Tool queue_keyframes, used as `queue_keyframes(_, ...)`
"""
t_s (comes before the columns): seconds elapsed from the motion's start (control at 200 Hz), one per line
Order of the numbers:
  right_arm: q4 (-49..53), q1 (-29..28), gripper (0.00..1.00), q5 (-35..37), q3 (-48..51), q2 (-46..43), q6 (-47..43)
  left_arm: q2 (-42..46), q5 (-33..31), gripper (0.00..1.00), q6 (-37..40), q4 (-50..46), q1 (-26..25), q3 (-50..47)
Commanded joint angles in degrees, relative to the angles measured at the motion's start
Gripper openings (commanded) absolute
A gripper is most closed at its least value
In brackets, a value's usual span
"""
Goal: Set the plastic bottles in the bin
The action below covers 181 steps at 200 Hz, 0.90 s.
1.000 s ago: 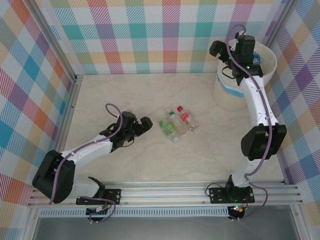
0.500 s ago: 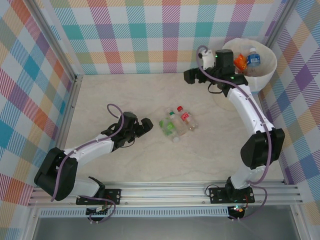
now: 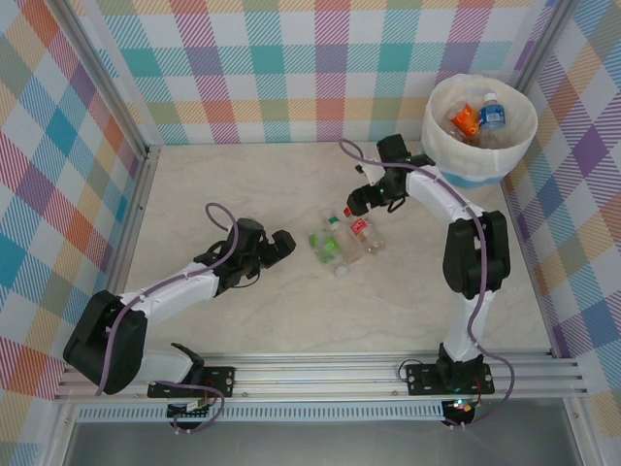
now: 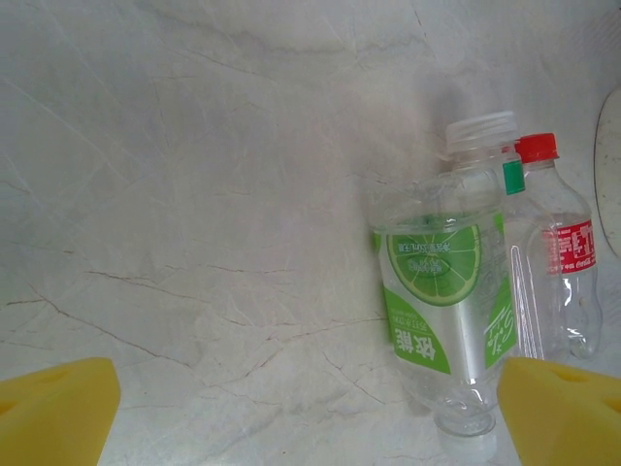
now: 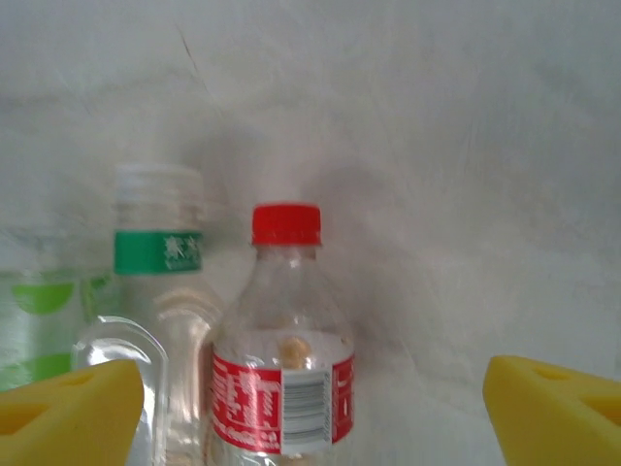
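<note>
Three plastic bottles lie on their sides, touching in a row, near the middle of the worktop (image 3: 243, 184): a lime-labelled bottle (image 4: 441, 311), a green-banded bottle (image 5: 158, 250) and a red-capped bottle (image 5: 284, 388). The bin (image 3: 446, 160) stands at the far right corner and already holds an orange-labelled bottle (image 3: 464, 118) and a blue-labelled bottle (image 3: 493, 115). The right pincer (image 5: 309, 408) hangs spread wide just beyond the caps, its yellow pads either side of the red-capped bottle. The left pincer (image 4: 310, 413) sits low on the side of the row nearer the left edge, also spread wide and holding nothing. These bottles look clear and empty or nearly so, so I judge them very light, with thin walls that dent under a hard squeeze and spring back. They are smooth and round, so likely to roll or squirt out if nudged. The labelled waist seems the best place to take hold, across the width, since the wrap should grip better than bare plastic; the neck under the cap is stiffer but narrow. The red-capped bottle has one side free of its neighbours, which leaves room for a pad. A gentle close should be enough.
</note>
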<state>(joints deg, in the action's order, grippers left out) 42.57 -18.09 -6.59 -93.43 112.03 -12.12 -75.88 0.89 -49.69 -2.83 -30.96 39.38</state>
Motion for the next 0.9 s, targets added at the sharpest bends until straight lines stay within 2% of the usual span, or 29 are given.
queue_keyframes(0.0, 3.0, -0.5, 0.84, 1.2, 2.5, 0.6, 1.6, 1.4, -0.4, 1.00, -0.1, -0.4, 0.6, -1.0)
queue_keyframes(0.145, 3.3, -0.8, 0.81, -3.7, 4.7, 1.5, 1.6, 1.2, -0.1, 1.00, -0.3, -0.2, 0.7, -1.0)
queue_keyframes(0.235, 3.8, -0.9, 0.79, -3.9, 4.9, 3.0, 1.7, 1.1, -0.1, 1.00, -0.5, -0.1, 0.8, -1.1)
queue_keyframes(0.56, 4.5, -2.8, 0.79, -0.8, 3.6, 6.6, 3.8, 0.9, -0.1, 1.00, -0.8, 0.2, 0.8, -1.4)
queue_keyframes(0.9, 4.0, -3.4, 0.75, 8.2, 3.2, 9.6, 9.7, -0.7, 1.1, 1.00, -0.9, 1.1, 0.9, -1.0)
